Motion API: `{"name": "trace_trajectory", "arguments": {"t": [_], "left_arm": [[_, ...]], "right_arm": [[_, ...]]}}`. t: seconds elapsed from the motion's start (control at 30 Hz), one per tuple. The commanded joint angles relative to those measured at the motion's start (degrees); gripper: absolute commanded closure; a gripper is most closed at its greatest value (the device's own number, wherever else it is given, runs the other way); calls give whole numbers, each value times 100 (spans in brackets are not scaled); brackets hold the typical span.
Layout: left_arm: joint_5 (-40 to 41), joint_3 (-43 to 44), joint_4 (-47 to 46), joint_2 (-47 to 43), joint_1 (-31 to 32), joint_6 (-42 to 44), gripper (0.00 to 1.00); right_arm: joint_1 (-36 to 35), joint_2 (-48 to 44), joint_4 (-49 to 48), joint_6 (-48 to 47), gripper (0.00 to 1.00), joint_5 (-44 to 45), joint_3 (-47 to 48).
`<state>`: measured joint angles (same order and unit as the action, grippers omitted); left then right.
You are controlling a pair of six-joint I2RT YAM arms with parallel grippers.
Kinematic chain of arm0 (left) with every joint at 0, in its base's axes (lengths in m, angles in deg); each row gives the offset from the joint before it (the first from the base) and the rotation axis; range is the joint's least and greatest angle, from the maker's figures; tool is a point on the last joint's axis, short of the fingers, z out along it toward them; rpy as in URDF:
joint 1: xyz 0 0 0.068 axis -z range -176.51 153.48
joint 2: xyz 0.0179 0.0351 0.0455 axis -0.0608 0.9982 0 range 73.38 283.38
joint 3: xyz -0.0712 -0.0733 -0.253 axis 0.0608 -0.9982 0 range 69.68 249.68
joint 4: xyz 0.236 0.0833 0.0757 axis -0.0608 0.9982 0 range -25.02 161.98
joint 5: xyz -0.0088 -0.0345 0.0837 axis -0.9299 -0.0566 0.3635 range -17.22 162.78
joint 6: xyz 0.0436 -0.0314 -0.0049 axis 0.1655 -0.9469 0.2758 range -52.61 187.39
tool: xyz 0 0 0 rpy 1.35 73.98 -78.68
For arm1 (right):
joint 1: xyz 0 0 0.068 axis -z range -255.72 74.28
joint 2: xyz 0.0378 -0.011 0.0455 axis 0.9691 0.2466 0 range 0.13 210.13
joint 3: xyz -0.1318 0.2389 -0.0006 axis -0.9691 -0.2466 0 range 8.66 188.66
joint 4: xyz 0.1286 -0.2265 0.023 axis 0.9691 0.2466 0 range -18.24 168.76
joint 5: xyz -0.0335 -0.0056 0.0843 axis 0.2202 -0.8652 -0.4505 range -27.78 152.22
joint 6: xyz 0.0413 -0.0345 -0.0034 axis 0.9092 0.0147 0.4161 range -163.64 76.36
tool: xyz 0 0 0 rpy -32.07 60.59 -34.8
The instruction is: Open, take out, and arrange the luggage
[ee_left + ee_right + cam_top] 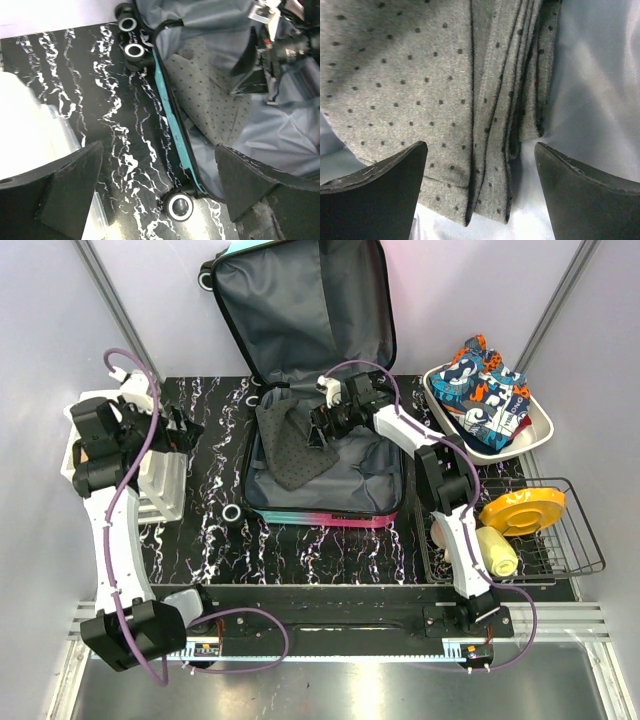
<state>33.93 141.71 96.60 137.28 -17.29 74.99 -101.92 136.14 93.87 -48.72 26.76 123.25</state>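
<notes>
Over the open luggage [290,310], the right gripper [480,160] hovers above a grey dotted cloth [410,65], apparently the taking-out step.
Its fingers [370,195] and the left gripper [159,150] stand wide and empty; the next move likely means lowering to pinch the cloth.

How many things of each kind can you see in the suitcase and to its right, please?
luggage: 1
grey dotted cloth: 1
white tub: 1
patterned fabric pile: 1
wire basket: 1
yellow disc: 1
pale yellow roll: 1
Total: 7
</notes>
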Motion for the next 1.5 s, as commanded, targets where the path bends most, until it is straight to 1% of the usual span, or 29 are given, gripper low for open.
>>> {"name": "trace_trajectory", "arguments": {"t": [0.0,0.07,0.17,0.2,0.27,0.3,0.4,0.43,0.5,0.53,0.6,0.63,0.67,0.73,0.77,0.87,0.9,0.93,1.0,1.03,1.13,1.2,1.27,1.3,1.33,1.43,1.47], "left_arm": [[27,-119,-24,-168,319,251,2],[62,-163,37,-124,433,365,2],[158,-215,152,-44,741,672,2],[167,-233,161,8,855,769,2],[167,-251,161,87,969,831,2],[159,-242,161,175,1066,866,3],[132,-216,161,377,1277,989,4],[123,-198,161,421,1339,1024,4],[123,-198,100,579,1514,1086,5],[106,-207,73,623,1567,1112,5],[71,-251,3,755,1778,1252,5],[88,-277,-15,808,1848,1314,6],[97,-321,-33,861,1988,1367,6],[132,-400,-147,1028,2051,1473,6],[123,-418,-182,1159,2243,1499,6],[158,-357,-287,1466,2516,1403,7],[167,-339,-392,1537,2578,1333,7],[167,-295,-445,1607,2631,1263,7],[150,-251,-603,1792,2728,1025,7],[132,-207,-630,1845,2745,972,7],[228,-137,-709,1986,2754,849,7],[439,-119,-727,2030,2754,875,7],[789,-93,-753,2091,2754,797,7],[887,-84,-788,2100,2763,761,7],[958,-110,-815,2109,2754,717,7],[1187,-75,-938,2188,2763,515,7],[1213,-58,-921,2240,2789,410,7]], "right_arm": [[0,356,346,34,3,75,556],[0,479,618,42,7,-118,679],[0,462,724,121,13,-478,531],[0,436,733,139,19,-584,469],[0,340,777,174,28,-847,259],[9,278,786,183,36,-918,170],[27,32,795,183,48,-1225,-225],[27,-38,786,174,59,-1270,-322],[62,-240,795,209,69,-1323,-542],[114,-302,795,279,82,-1340,-603],[185,-495,795,376,97,-1375,-770],[289,-566,786,472,100,-1384,-875],[343,-671,778,630,100,-1402,-929],[448,-890,673,832,100,-1472,-1139],[544,-961,628,868,100,-1472,-1210],[615,-1190,453,843,100,-1367,-1412],[616,-1199,400,807,100,-1201,-1386],[616,-1138,208,859,100,-1122,-1273],[589,-972,119,947,100,-1024,-992],[581,-753,153,956,100,-1007,-625],[484,-462,267,624,100,-787,-53],[475,-304,303,579,100,-717,203],[475,83,635,535,100,-524,704],[475,232,802,213,100,-358,888],[475,538,1221,79,100,-304,1273],[484,927,1882,-247,100,-58,1820],[493,945,1946,-309,100,30,1848]]}}
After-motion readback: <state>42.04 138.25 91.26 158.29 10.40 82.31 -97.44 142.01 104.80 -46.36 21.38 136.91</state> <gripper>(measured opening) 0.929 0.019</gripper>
